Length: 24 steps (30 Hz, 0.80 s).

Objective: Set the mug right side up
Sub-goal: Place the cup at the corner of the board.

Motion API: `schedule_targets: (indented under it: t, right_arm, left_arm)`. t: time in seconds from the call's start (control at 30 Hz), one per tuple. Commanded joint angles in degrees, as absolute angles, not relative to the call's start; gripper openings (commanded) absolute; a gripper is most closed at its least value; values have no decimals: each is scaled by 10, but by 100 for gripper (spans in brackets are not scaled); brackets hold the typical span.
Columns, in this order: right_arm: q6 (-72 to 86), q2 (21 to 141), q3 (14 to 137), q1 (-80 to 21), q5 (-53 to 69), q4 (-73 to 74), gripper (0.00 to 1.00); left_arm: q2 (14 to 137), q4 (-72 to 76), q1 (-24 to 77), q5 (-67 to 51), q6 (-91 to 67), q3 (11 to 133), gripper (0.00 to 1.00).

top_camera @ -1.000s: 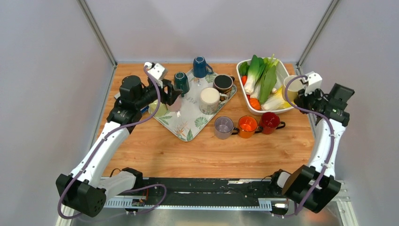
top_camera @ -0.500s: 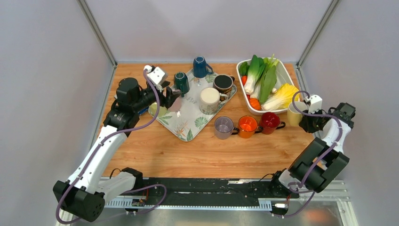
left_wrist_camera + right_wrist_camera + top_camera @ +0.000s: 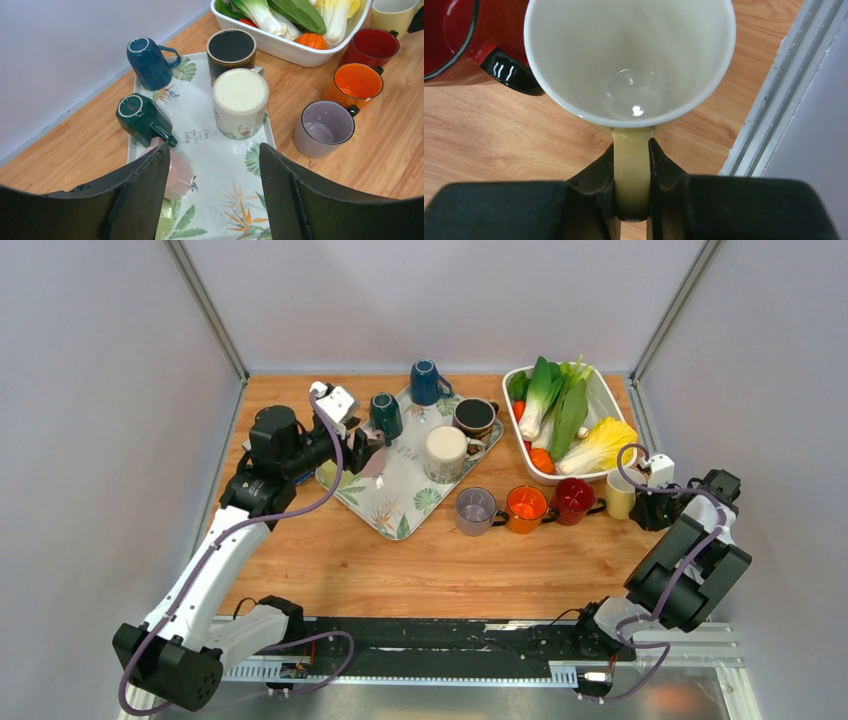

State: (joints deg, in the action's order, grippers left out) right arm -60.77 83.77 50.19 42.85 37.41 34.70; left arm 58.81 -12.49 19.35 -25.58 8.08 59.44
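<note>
Two arms out: clamps yellow mug (image 3: pixel 629 50) handle in folded-low right gripper (image 3: pixel 631 155), cup upright just ahead; holds outstretched left gripper (image 3: pixel 214 150) spread wide above tray (image 3: pixel 225 200)

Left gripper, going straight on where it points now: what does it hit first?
Unsure what, if anything; the open left gripper is over the tray, with the cream mug beyond, but the views don't show how flat it runs. The pink mug sits well below the fingers.

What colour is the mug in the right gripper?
Pale yellow outside, off-white inside; the mug shows best in the right wrist view.
</note>
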Motion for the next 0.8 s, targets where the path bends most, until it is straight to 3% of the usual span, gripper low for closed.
schedule_targets:
  t: [0.0, 0.2, 0.7, 0.77]
  right_arm:
    - [-621, 843, 486, 429, 406, 285, 0]
    - [-629, 849, 460, 429, 398, 277, 7]
    - [-616, 842, 455, 429, 344, 280, 43]
    - [-614, 833, 465, 429, 338, 291, 51]
  left_arm:
    - [587, -131, 194, -257, 102, 625, 73]
    - [592, -130, 195, -256, 105, 626, 73]
    - [571, -103, 195, -261, 83, 580, 73]
    - [568, -100, 195, -260, 82, 573, 73]
